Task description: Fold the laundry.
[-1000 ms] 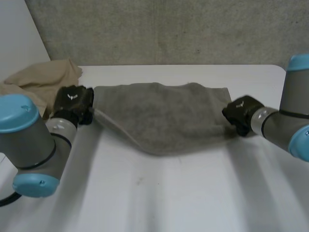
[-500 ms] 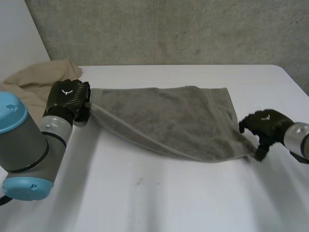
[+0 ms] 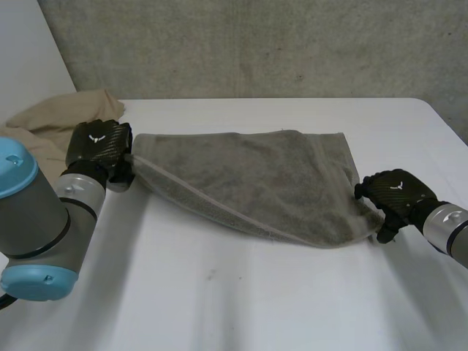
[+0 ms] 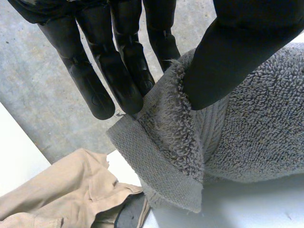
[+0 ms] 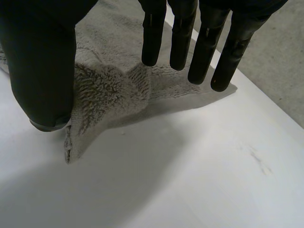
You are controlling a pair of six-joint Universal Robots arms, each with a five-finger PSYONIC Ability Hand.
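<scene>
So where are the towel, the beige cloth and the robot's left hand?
towel (image 3: 256, 175): head view, the middle of its spread part.
beige cloth (image 3: 58, 117): head view, its upper folds.
left hand (image 3: 99, 142): head view, the back of the hand.

We look down at the white table (image 3: 241, 292) from between and behind the arms, facing the grey wall (image 3: 256, 44). Our wrist cameras sit close along the palms. The one on the left hand (image 4: 121, 66) shares the left corner of the towel (image 3: 256, 175) with the head view, and the one on the right hand (image 5: 42, 61) shares its right corner.
</scene>
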